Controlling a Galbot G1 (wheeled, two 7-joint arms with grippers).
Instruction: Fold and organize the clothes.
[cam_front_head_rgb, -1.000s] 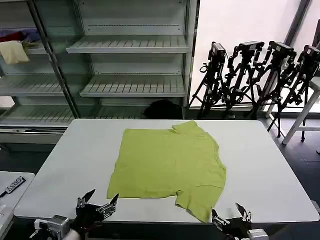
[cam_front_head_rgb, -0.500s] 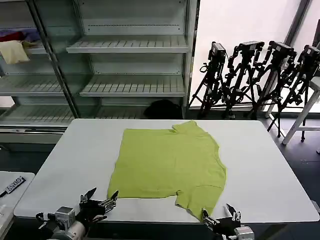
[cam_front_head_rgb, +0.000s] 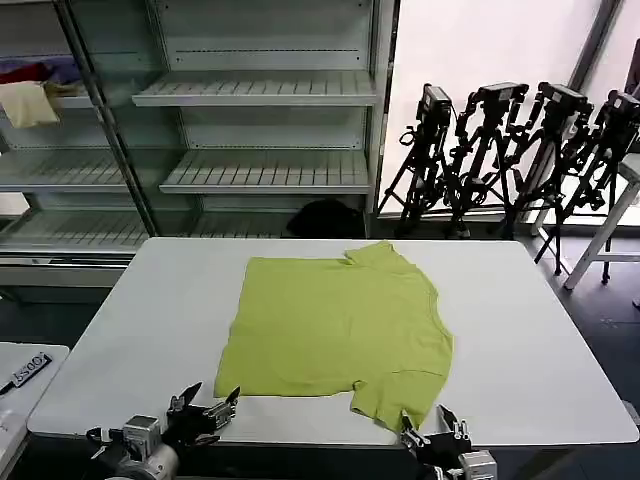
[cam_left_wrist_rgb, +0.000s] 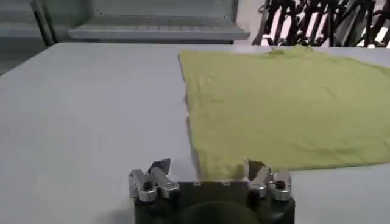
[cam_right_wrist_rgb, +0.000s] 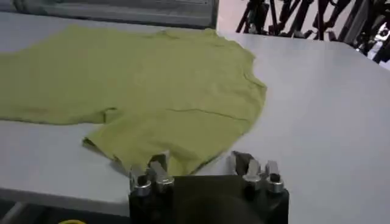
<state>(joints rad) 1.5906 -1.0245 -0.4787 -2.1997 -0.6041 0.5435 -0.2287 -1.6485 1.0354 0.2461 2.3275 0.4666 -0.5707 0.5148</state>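
Observation:
The lime yellow-green T-shirt (cam_front_head_rgb: 340, 328) lies flat, plain side up, in the middle of the white table (cam_front_head_rgb: 530, 350). One sleeve (cam_front_head_rgb: 392, 398) points toward the near edge. My left gripper (cam_front_head_rgb: 205, 408) stands open at the table's near edge, right at the shirt's near left corner (cam_left_wrist_rgb: 213, 159). In the left wrist view the left gripper (cam_left_wrist_rgb: 207, 170) has the shirt's near left corner between its fingers. My right gripper (cam_front_head_rgb: 430, 430) is open too, low at the near edge beside the sleeve tip. In the right wrist view the right gripper (cam_right_wrist_rgb: 201, 163) hangs just short of the sleeve (cam_right_wrist_rgb: 155, 143).
Grey shelves (cam_front_head_rgb: 260, 90) stand behind the table, with a pale yellow cloth (cam_front_head_rgb: 28, 103) and red and purple cloths (cam_front_head_rgb: 40, 72) at upper left. Black tripods (cam_front_head_rgb: 520, 150) stand at the back right. A small white side table (cam_front_head_rgb: 20, 375) is at the left.
Both grippers have sunk lower at the near edge. The right gripper slid left toward the sleeve tip. The shirt has not moved.

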